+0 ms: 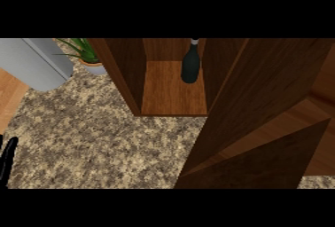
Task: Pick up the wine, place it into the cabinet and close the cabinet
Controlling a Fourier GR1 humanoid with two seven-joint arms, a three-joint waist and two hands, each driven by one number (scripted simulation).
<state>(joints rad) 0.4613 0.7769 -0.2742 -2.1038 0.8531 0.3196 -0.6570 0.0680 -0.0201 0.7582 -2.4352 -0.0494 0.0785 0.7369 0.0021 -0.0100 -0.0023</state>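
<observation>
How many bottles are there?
1: the wine bottle stands inside the open cabinet, toward its right wall. The cabinet door may hide others.

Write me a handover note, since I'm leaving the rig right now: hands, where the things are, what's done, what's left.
Left hand: only dark fingers show at the view's left edge, low over the granite counter; holds nothing visible.
Right hand: not in view.
Wine bottle: stands upright inside the wooden cabinet, on its shelf near the right wall.
Cabinet door: swung open, filling the right of the view.
Done: wine picked up and placed.
Left: close the door.
</observation>
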